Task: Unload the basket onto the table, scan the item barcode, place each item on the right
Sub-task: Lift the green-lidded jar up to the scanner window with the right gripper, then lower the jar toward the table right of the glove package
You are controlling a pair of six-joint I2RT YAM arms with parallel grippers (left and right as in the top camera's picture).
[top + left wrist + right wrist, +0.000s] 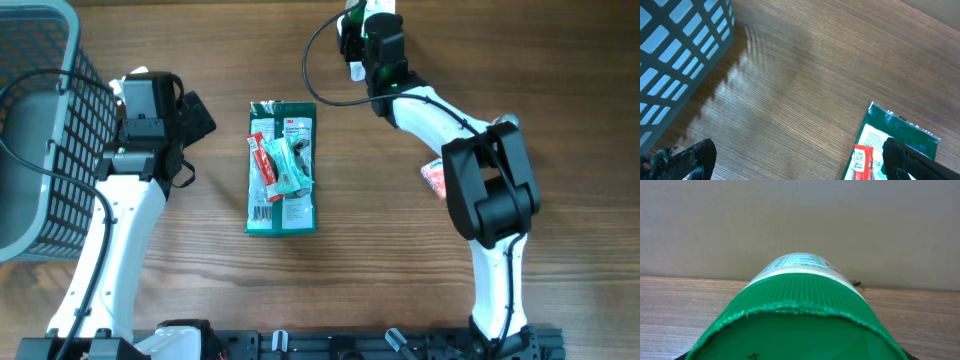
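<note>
My right gripper (353,47) is at the far edge of the table, shut on a white-labelled bottle with a ribbed green lid (800,305). The lid fills the bottom of the right wrist view and hides the fingers; a printed label (797,262) shows on the bottle's body beyond it. My left gripper (196,114) hangs open over bare wood beside the basket, its two black fingertips (695,157) spread wide with nothing between them. No scanner shows in any view.
A dark mesh basket (40,130) stands at the left edge. A flat green packet (282,170) lies mid-table with a red sachet (262,160) and small packets on it. A red item (433,178) lies partly under the right arm.
</note>
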